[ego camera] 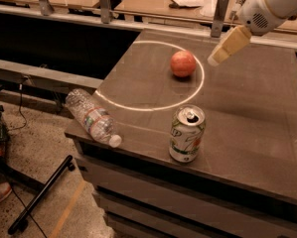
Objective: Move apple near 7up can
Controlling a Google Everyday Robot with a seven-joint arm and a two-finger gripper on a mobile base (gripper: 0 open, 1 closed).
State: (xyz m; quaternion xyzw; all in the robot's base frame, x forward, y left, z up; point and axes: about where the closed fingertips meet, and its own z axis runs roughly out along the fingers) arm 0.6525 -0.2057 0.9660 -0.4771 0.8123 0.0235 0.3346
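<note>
Up front on the surface [252, 123], a can [186, 134], standing. Left of it, a bottle [92, 117] lying down. Farther back, well apart, the apple [183, 63]. Past it, up in the air, the gripper [227, 46], likely there to grab it. Apart or together? Cannot tell.

bench [247, 113]: dark flat top with a white ring [138, 108] marked on it
apple [183, 64]: inside the ring, far side
7up can [187, 134]: upright, near front edge, outside the ring
water bottle [92, 117]: on its side, front-left corner, overhanging the edge
gripper [227, 46]: above bench, right of apple, not touching
</note>
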